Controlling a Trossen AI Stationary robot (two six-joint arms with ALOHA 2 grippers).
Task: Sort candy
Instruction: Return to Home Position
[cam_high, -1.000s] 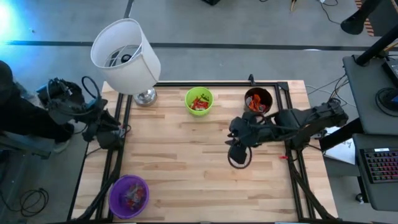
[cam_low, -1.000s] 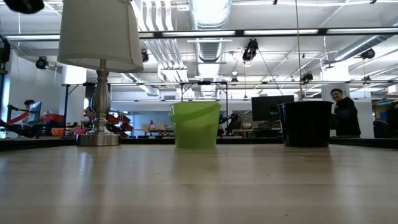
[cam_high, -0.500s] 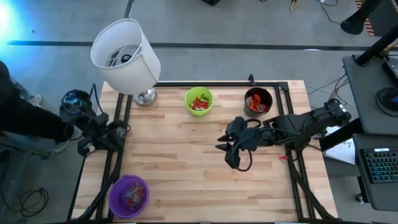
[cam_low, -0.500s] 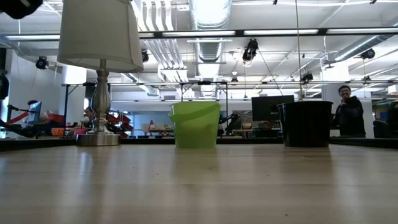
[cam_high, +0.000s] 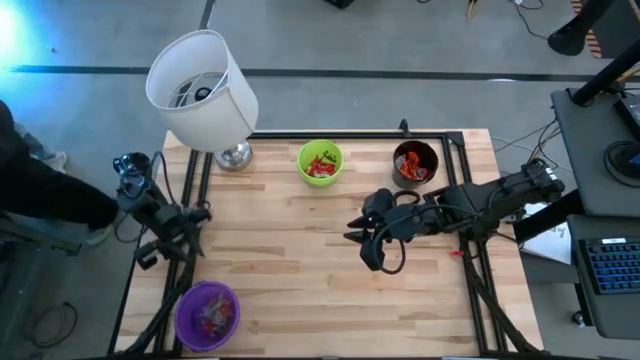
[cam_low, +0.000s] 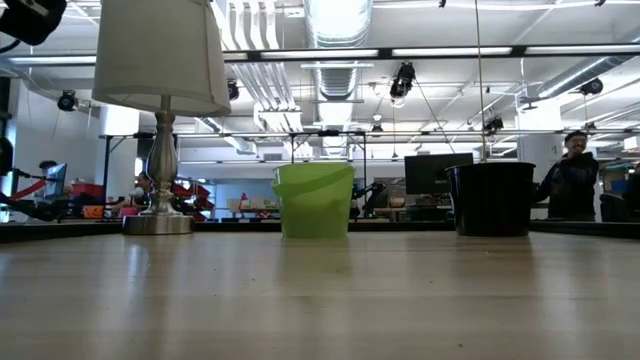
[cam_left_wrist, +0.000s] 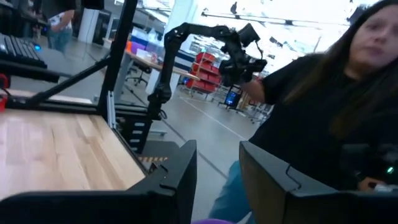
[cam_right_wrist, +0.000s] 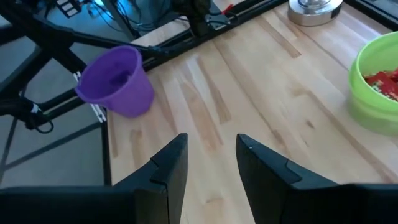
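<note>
1. A wooden table (cam_high: 300, 250) inside a black frame is being viewed from above, its middle lying bare.
2. A person (cam_left_wrist: 323, 106) in dark clothing is being caught by the left wrist view just beyond the table's left edge. Another person (cam_low: 572, 185) is being seen far off in the room behind the black cup.
3. A lamp (cam_high: 200, 88) with a white shade is being kept at the far left corner, its silver base resting on the wood.
4. The right arm (cam_high: 480, 205) is being stretched in from the right edge, and the right gripper (cam_high: 365, 240) is being held above the table's middle. Its fingers (cam_right_wrist: 168, 168) are being kept apart, with nothing between them.
5. The left arm (cam_high: 165, 220) is being held over the frame at the left edge, between lamp and purple cup. The left gripper (cam_left_wrist: 217, 174) is being aimed out towards the room, its fingers (cam_left_wrist: 180, 180) parted and bare.
6. Three cups are being shown well apart. The green cup (cam_high: 303, 160) and the black cup (cam_high: 432, 152) are standing along the far edge, and the purple cup (cam_high: 180, 310) is standing at the near left corner.
7. The candy (cam_high: 320, 166) is being held entirely by the cups. Red pieces are lying in the green one, orange-red pieces in the black one, and a mixed heap in the purple one.
</note>
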